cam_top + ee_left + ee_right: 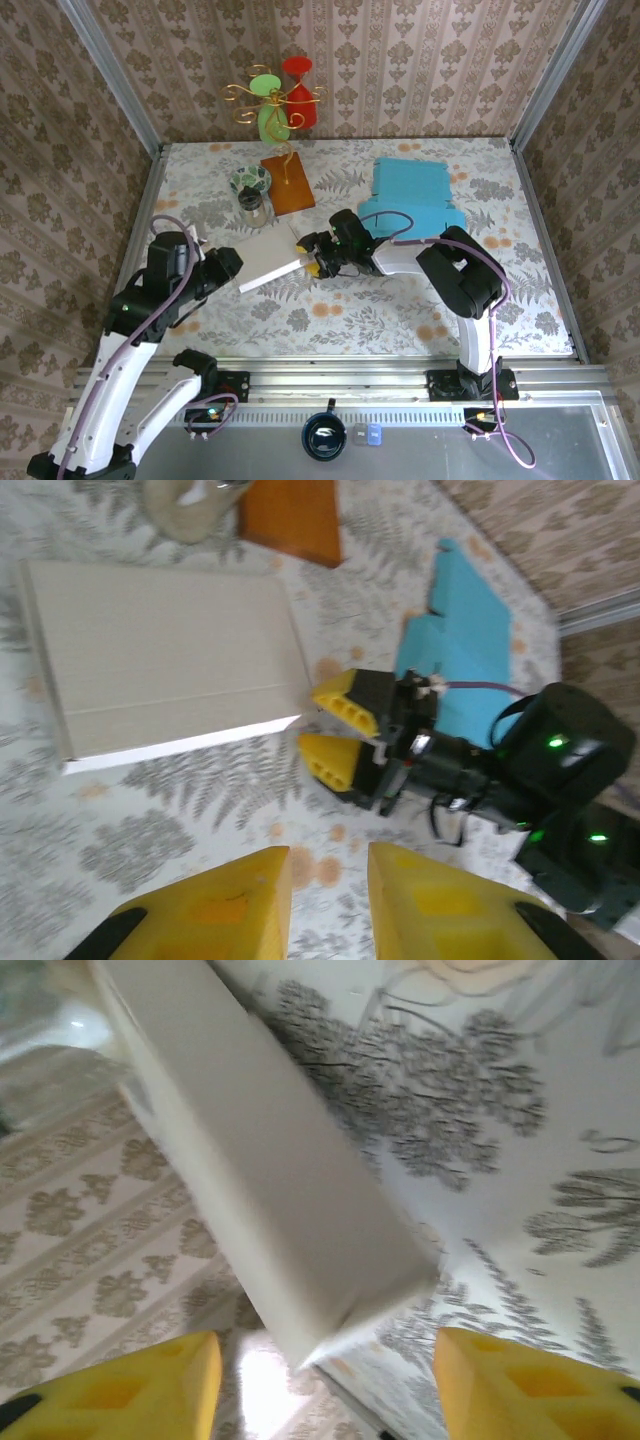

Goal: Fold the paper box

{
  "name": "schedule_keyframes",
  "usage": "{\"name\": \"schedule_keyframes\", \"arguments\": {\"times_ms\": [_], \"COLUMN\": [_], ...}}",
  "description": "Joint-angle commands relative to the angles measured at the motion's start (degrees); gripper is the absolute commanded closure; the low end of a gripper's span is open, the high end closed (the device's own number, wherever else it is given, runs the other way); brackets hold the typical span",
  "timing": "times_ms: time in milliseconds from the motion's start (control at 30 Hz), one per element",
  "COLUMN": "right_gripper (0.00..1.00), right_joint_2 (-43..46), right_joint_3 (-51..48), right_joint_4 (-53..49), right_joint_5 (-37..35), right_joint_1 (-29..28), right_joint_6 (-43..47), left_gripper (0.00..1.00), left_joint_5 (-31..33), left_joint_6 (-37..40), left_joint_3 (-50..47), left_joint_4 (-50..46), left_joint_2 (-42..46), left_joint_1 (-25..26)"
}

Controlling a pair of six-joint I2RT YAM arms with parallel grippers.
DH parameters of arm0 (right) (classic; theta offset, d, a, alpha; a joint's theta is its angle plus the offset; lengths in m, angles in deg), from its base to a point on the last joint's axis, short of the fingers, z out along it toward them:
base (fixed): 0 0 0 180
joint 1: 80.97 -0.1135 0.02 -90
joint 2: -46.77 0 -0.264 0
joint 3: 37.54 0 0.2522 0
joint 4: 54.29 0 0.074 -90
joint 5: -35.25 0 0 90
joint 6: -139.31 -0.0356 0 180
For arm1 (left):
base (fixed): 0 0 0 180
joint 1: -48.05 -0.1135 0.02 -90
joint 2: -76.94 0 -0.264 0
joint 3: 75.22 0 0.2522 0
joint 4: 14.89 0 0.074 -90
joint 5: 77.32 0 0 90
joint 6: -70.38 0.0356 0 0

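Note:
The white paper box (268, 258) lies folded and flat on the patterned table (400, 300), left of centre. In the left wrist view the box (165, 655) shows a crease along its length. My right gripper (308, 255) is open at the box's right corner, its yellow fingers on either side of that corner (270, 1170) without touching it. The right gripper (325, 1345) holds nothing. My left gripper (228, 264) hovers by the box's near-left edge. The left gripper (328, 865) has a narrow gap between its fingers, with bare table showing through. A flat blue cardboard cut-out (415, 195) lies behind the right arm.
A glass jar (252, 206) and a small patterned bowl (250, 180) stand just behind the box. Beside them is a brown base (287, 182) carrying a gold wire stand with green and red ornaments (285, 95). Patterned walls enclose the table on three sides.

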Motion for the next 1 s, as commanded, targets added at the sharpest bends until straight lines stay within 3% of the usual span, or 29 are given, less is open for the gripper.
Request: {"name": "schedule_keyframes", "arguments": {"times_ms": [0,200,400,567,733,967], "right_gripper": [0.31,0.27,0.28,0.37,0.39,0.38], "right_joint_2": [0.7,4.5,8.9,1.2,-6.3,-14.0], "right_joint_3": [1.4,3.8,8.0,18.9,33.3,43.6], "right_joint_4": [-11.0,-24.0,-38.3,-39.4,-48.6,-57.3], "right_joint_5": [0.9,2.6,-1.1,3.6,1.9,0.9], "right_joint_1": [-0.1,0.3,1.8,3.4,3.7,3.9], "right_joint_6": [1.4,6.2,24.0,39.4,52.7,62.0], "left_gripper": [0.73,0.73,0.73,0.73,0.72,0.71], "left_joint_5": [5.8,6.5,6.5,7.8,11.7,12.2], "left_joint_6": [3.4,3.9,7.1,10.7,12.8,12.6], "left_joint_3": [2.0,1.6,2.2,2.0,3.7,4.1], "left_joint_4": [-8.7,-8.3,-7.9,-8.8,-12.6,-14.9], "left_joint_2": [1.1,1.8,1.4,2.6,4.6,6.6], "left_joint_1": [-0.6,-0.7,-0.7,-0.6,-0.7,-0.7]}}
